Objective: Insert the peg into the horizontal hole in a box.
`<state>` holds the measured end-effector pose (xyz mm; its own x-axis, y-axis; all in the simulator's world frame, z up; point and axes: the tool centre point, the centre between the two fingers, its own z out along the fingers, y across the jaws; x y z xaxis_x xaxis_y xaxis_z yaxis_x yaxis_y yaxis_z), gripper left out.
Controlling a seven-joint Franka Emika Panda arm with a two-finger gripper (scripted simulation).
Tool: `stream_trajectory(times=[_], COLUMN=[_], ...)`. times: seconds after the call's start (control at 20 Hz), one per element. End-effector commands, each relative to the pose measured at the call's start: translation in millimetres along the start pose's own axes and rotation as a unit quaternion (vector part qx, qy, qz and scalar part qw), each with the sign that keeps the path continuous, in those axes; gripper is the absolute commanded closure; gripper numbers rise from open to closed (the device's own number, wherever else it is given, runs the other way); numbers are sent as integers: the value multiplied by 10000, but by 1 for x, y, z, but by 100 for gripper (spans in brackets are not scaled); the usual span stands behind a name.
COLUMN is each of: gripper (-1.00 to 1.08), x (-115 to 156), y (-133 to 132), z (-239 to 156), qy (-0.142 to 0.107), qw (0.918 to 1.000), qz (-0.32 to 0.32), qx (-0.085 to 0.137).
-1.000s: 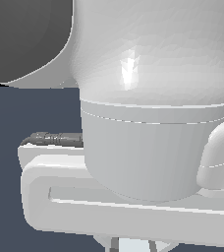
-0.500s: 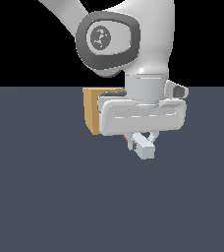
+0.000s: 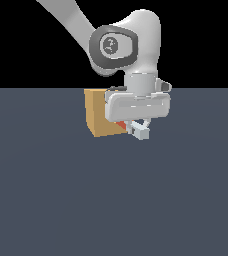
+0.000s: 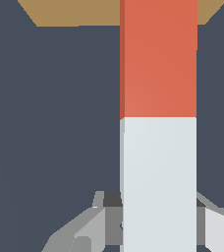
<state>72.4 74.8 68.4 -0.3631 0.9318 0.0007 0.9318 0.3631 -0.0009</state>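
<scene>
The tan box stands on the dark floor in the exterior view, partly behind my gripper. The gripper is shut on the peg, held level well above the floor; its pale grey-white end points toward the camera and its orange-red end points at the box. In the wrist view the peg runs from between my fingers toward the box, its orange-red half nearest the box. The hole is hidden in both views.
The dark grey-blue floor spreads around the box. The white arm rises above the gripper toward the exterior view's left.
The arm has drawn back from the camera toward the box, carrying the peg. The peg's orange-red end now sits close against the box's face.
</scene>
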Motion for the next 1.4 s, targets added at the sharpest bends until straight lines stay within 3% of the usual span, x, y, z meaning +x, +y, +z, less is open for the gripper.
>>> stream_trajectory(times=[0.0, 0.7, 1.35], gripper=[108, 108, 108], x=[4, 11, 98], y=[2, 1, -1], z=[-2, -1, -2], qy=[-6, -2, -3], qw=[10000, 10000, 10000], qz=[-34, -53, -56], qx=[-5, -2, -10])
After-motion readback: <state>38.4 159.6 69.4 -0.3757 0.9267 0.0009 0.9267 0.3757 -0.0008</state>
